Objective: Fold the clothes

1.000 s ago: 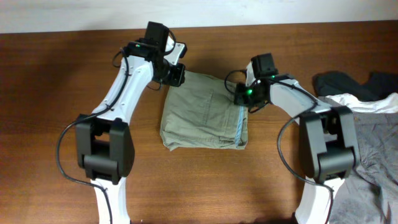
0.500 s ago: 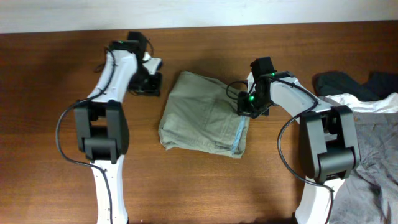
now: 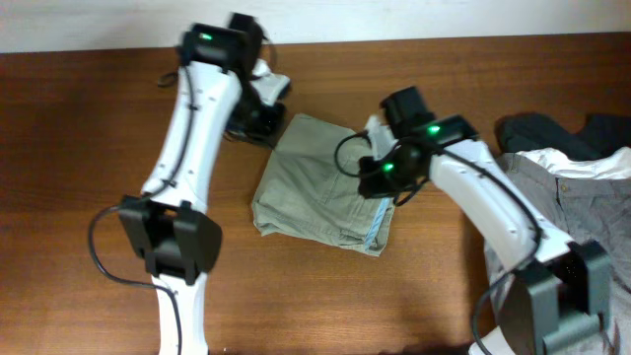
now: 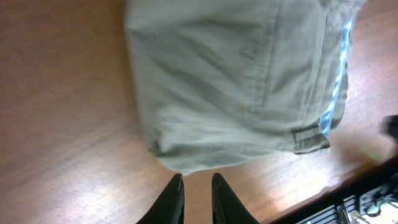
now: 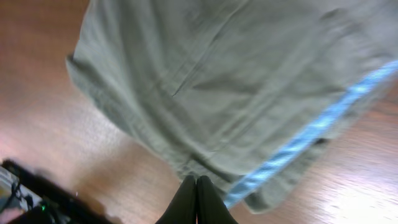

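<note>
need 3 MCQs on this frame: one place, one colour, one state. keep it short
1. Overhead view: where does the pile of other clothes lie? A) left edge B) top centre C) right edge
2. What colour is the lining strip on the khaki shorts? A) light blue B) red C) yellow
3. How do the fingers of the right gripper stand? A) spread wide B) pressed together C) around a cup

1 C: the pile sits at the frame's right edge.
2 A: blue shows in both wrist views.
3 B: the right wrist view shows no gap.
</note>
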### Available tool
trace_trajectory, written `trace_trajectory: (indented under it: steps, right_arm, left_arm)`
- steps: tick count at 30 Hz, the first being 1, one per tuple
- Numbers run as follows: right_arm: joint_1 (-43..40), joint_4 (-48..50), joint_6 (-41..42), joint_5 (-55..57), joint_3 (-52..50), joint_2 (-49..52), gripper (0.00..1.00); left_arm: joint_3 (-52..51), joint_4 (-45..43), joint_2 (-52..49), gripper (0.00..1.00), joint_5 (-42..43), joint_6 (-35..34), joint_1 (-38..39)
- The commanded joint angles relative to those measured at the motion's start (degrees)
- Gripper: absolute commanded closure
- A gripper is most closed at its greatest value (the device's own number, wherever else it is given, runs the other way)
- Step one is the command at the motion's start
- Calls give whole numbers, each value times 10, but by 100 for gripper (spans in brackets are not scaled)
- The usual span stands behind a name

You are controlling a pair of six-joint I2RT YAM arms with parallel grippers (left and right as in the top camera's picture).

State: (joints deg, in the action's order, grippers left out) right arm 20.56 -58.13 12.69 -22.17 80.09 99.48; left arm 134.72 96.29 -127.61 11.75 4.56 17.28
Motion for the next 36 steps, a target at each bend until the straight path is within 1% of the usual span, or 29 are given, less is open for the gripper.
trace_trajectory:
  steps: [1, 2, 3, 4, 6, 8, 10, 13, 15, 16, 17, 19, 21, 23, 24, 25, 26, 27, 29, 31, 33, 36]
  right_arm:
    - [32, -2, 56, 25, -1, 62, 96]
    - [32, -4, 70, 25, -2, 82, 96]
    - [32, -9, 78, 19, -2, 119, 96]
    - [32, -12, 78, 17, -2, 133, 96]
    - [35, -16, 78, 14, -2, 169, 96]
    - [38, -19, 77, 14, -2, 210, 96]
    - [37, -30, 77, 10, -2, 235, 96]
    - [36, -38, 77, 9, -2, 237, 96]
    - [34, -43, 75, 10, -2, 237, 96]
    - [34, -46, 73, 10, -2, 237, 96]
    - [34, -47, 73, 10, -2, 237, 96]
    - [34, -48, 73, 10, -2, 237, 96]
    - [34, -52, 73, 10, -2, 237, 96]
    - [34, -52, 73, 10, -2, 237, 96]
    - [34, -52, 73, 10, -2, 237, 96]
    - [34, -52, 73, 10, -2, 237, 96]
    - [34, -52, 73, 10, -2, 237, 96]
    - [34, -52, 73, 10, -2, 237, 96]
    - [34, -52, 73, 10, -2, 237, 96]
    - [34, -52, 73, 10, -2, 237, 96]
    - [34, -51, 73, 10, -2, 237, 96]
    - [34, -51, 71, 10, -2, 237, 96]
  left_arm:
    - [-100, 4, 17, 83, -41, -40, 40]
    - [-144, 0, 17, 83, -41, -46, 44]
    - [-195, -21, 17, 83, -41, -53, 43]
    - [-225, -44, 17, 83, -36, -55, 42]
    - [-280, -94, 17, 83, 17, -54, 42]
    - [-356, -157, 17, 83, 40, -56, 44]
    - [-439, -219, 17, 83, 38, -68, 40]
    - [-516, -252, 17, 84, -8, -102, 11]
    - [-521, -236, 18, 88, -31, -104, -25]
    - [-521, -231, 23, 88, -30, -104, -44]
    - [-521, -228, 42, 88, -30, -103, -78]
    - [-520, -226, 89, 88, -30, -92, -118]
    - [-520, -233, 150, 85, -30, -88, -155]
    - [-521, -246, 204, 78, -15, -88, -177]
    - [-521, -256, 227, 78, 18, -81, -179]
    - [-521, -269, 237, 77, 67, -50, -173]
    - [-521, -278, 239, 76, 95, -37, -162]
    - [-525, -289, 235, 73, 99, -36, -146]
    - [-554, -329, 228, 73, 99, -37, -116]
    - [-605, -374, 216, 73, 99, -40, -96]
    - [-649, -402, 196, 72, 97, -64, -100]
    - [-682, -410, 162, 73, 47, -80, -137]
